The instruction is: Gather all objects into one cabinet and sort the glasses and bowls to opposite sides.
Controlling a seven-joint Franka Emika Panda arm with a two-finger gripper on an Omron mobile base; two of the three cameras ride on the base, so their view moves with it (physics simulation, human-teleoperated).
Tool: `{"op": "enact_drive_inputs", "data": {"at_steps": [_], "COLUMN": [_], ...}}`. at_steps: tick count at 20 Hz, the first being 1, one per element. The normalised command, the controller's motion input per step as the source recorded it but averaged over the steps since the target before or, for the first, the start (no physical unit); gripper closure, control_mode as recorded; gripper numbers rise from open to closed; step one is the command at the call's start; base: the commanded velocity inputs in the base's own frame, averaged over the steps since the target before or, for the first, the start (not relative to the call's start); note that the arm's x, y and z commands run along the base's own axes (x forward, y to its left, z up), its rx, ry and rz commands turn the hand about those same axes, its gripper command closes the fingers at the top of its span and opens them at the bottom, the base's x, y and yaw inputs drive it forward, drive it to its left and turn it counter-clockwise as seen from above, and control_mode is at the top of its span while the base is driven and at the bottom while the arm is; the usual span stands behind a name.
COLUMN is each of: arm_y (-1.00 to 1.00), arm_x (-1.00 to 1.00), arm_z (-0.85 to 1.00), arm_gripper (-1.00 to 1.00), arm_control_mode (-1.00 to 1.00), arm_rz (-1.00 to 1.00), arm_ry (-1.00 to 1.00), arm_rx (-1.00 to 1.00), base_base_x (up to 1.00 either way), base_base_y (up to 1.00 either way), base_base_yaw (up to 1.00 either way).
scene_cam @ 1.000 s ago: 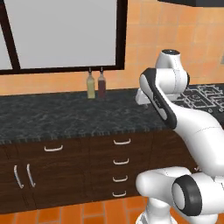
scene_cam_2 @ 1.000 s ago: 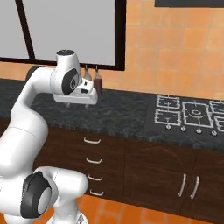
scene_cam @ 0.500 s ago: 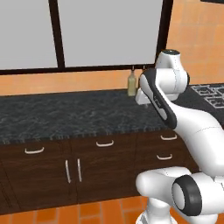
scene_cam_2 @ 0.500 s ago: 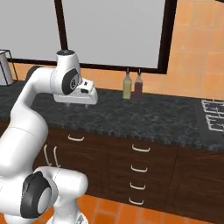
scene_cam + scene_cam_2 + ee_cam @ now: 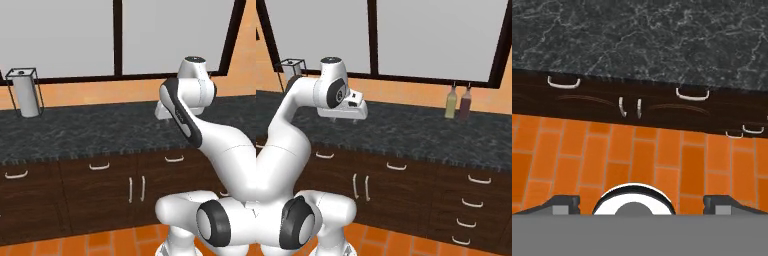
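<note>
Orange tiled floor under my jaws | jaws spread wide, nothing between them | cups, mugs, bowl: cannot tell where | two bottles point(image 5: 457, 102) stand by the window point(image 5: 431, 40)

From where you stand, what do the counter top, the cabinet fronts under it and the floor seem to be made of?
Counter top: looks like polished dark stone, perhaps granite, by its pale grey veining on black.
Cabinet fronts: dark brown wood or wood-look laminate, with faint grain and pale curved handles that look like metal.
Floor: orange brick-shaped tiles with lighter joints, seemingly terracotta or ceramic; the finish looks matte.
</note>
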Motion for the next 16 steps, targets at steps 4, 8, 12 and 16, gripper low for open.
{"op": "enact_drive_inputs", "data": {"at_steps": [4, 8, 12, 16], "arm_y": [0.0, 0.0, 0.0, 0.0], "arm_x": [0.0, 0.0, 0.0, 0.0], "arm_z": [0.0, 0.0, 0.0, 0.0], "arm_gripper": [-1.0, -1.0, -1.0, -1.0], "arm_control_mode": [1.0, 1.0, 1.0, 1.0], "arm_rz": [0.0, 0.0, 0.0, 0.0], "arm_ry": [0.0, 0.0, 0.0, 0.0], "arm_rx": [0.0, 0.0, 0.0, 0.0], "base_base_x": [0.01, 0.0, -0.36, -1.0], "base_base_y": [1.0, 1.0, 0.98, 0.97], "base_base_yaw": [-0.01, -0.03, -0.05, 0.0]}}
